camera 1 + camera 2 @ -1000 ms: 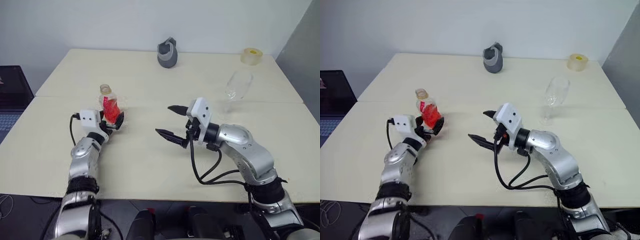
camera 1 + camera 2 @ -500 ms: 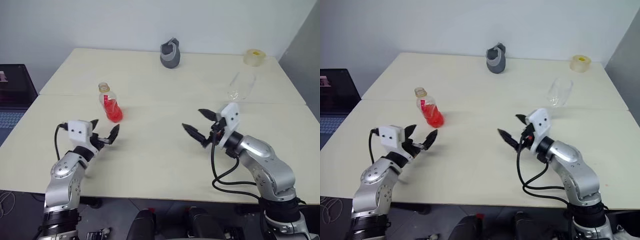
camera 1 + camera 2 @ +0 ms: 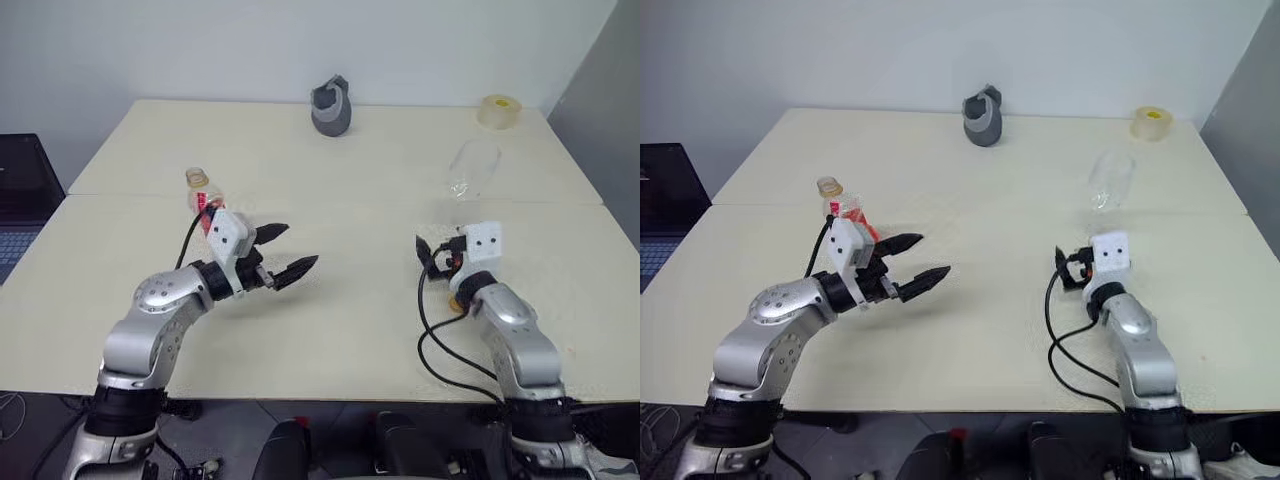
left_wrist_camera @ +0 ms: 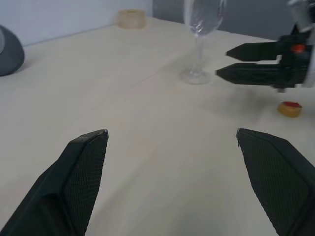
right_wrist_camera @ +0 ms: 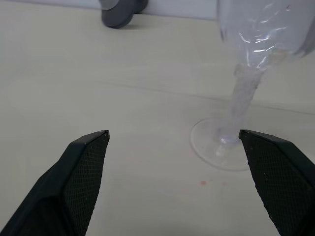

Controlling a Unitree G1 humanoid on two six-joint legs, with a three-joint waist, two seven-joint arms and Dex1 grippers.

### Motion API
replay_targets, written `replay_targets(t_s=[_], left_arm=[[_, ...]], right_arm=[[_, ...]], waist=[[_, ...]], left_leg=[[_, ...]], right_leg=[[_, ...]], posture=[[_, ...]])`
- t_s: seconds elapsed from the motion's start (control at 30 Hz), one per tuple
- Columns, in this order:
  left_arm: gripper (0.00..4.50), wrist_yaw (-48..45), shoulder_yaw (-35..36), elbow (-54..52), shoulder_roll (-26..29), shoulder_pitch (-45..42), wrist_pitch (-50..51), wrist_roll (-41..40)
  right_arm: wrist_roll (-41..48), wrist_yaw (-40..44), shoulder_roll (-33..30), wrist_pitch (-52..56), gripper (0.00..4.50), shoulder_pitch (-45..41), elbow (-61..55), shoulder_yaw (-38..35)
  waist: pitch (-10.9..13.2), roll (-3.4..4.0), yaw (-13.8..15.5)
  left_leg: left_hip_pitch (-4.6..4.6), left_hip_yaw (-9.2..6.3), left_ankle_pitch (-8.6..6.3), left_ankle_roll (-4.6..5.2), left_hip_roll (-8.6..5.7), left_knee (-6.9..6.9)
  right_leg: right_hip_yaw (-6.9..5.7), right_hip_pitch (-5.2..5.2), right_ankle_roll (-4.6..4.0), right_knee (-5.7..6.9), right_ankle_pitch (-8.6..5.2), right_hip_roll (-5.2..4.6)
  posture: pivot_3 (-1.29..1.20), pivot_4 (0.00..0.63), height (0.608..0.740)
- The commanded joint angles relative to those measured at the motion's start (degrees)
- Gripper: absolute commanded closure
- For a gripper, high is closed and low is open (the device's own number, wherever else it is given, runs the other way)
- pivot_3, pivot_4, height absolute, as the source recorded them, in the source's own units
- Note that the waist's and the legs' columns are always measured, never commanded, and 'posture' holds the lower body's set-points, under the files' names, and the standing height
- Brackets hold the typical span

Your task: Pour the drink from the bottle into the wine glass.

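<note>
Cream table w/ bottle, wine glass, tape roll, grey object, small cap.

Head pair looks down over the table — both wrist views skim low, sharing the glass, up close only in the right one.

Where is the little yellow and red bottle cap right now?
The cap lies on the table on the robot's right side, just beside the right gripper and nearer the robot than the wine glass.
</note>
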Motion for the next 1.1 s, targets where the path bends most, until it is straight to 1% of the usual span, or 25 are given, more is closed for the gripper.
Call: replay_targets(t_s=[0.03, 0.2, 0.5, 0.6, 0.67, 0.77, 0.87, 0.93, 0.97, 1.1], left_arm=[[0.02, -3.58, -1.10, -0.01, 1.76, -2.31, -0.59, -0.16], [0.02, -6.99, -3.45, -0.17, 2.73, -4.18, -1.33, 0.85], [0.02, -7.56, -3.34, 1.15, 2.13, -4.52, -2.69, 1.45], [0.00, -7.66, -3.30, 2.03, 2.13, -4.55, -3.64, 1.76], [0.00, -7.76, -3.24, 2.34, 2.20, -4.38, -4.09, 1.85], [0.00, -7.95, -2.95, 2.68, 2.40, -3.88, -4.68, 1.99], [0.00, -7.88, -2.48, 2.68, 2.73, -3.06, -5.05, 2.18], [0.00, -7.61, -1.85, 2.12, 2.90, -2.12, -4.86, 1.88], [0.00, -7.47, -1.37, 1.50, 3.14, -1.36, -4.61, 1.58], [0.00, -7.55, 0.72, -1.37, 4.31, 1.45, -2.43, -0.50]], right_arm=[[-0.97, -2.19, 0.30, -6.23, 0.00, -4.66, 7.46, -2.62], [-2.14, -4.78, 0.01, -13.20, 0.00, -11.98, 21.84, -4.80], [-2.62, -5.71, -0.20, -23.25, 0.00, -21.90, 42.09, -5.61], [-2.34, -6.21, -0.24, -25.79, 0.62, -24.14, 46.64, -5.99], [-2.22, -6.40, -0.36, -27.16, 1.30, -24.92, 48.38, -6.07], [-2.14, -6.29, -0.51, -28.62, 2.45, -25.45, 49.49, -6.04], [-1.90, -5.27, -0.39, -28.90, 3.47, -24.57, 47.39, -5.60], [-1.70, -4.11, 0.12, -28.38, 4.23, -23.37, 44.54, -4.99], [-1.56, -3.07, 0.64, -27.97, 4.38, -22.61, 42.54, -4.30], [-0.93, 3.36, 3.01, -26.84, 4.37, -20.09, 35.61, -0.30]], waist=[[0.00, 0.00, -0.01], [0.00, 0.01, -0.03], [0.01, 0.02, -0.16], [0.01, 0.02, -0.18], [0.01, 0.02, -0.19], [0.01, 0.02, -0.18], [0.02, 0.03, -0.17], [0.02, 0.04, -0.17], [0.03, 0.05, -0.19], [0.06, 0.10, -0.57]], left_leg=[[0.01, 0.07, 0.00, 0.00, -0.01, -0.01], [0.01, 0.29, 0.00, 0.00, 0.00, 0.00], [0.03, 0.32, -0.01, 0.01, 0.04, -0.02], [0.03, 0.32, 0.00, 0.01, 0.03, -0.01], [0.02, 0.32, -0.01, 0.01, 0.03, -0.01], [0.02, 0.31, -0.01, 0.01, 0.03, -0.01], [0.02, 0.31, 0.00, 0.01, 0.03, -0.01], [0.02, 0.31, 0.00, 0.01, 0.04, -0.01], [0.02, 0.31, -0.01, 0.01, 0.04, -0.02], [0.01, 0.28, -0.01, 0.02, 0.09, -0.03]], right_leg=[[0.01, 0.00, 0.00, 0.00, 0.00, 0.00], [0.06, -0.01, 0.00, -0.01, 0.01, -0.03], [0.16, -0.03, -0.01, 0.01, 0.01, -0.02], [0.16, -0.03, -0.01, 0.01, 0.01, -0.03], [0.16, -0.03, -0.01, 0.01, 0.01, -0.03], [0.18, -0.03, -0.01, 0.01, 0.01, -0.03], [0.19, -0.03, -0.01, 0.01, 0.01, -0.03], [0.19, -0.03, -0.01, 0.01, 0.01, -0.03], [0.20, -0.04, -0.01, 0.01, 0.01, -0.03], [0.21, -0.07, -0.02, 0.03, 0.01, -0.03]], posture=[[0.00, 0.150, 0.740], [0.00, 0.150, 0.740], [0.00, 0.150, 0.740], [0.00, 0.150, 0.740], [0.00, 0.150, 0.740], [0.00, 0.150, 0.740], [0.00, 0.150, 0.740], [0.00, 0.150, 0.740], [0.00, 0.150, 0.740], [0.00, 0.150, 0.740]])
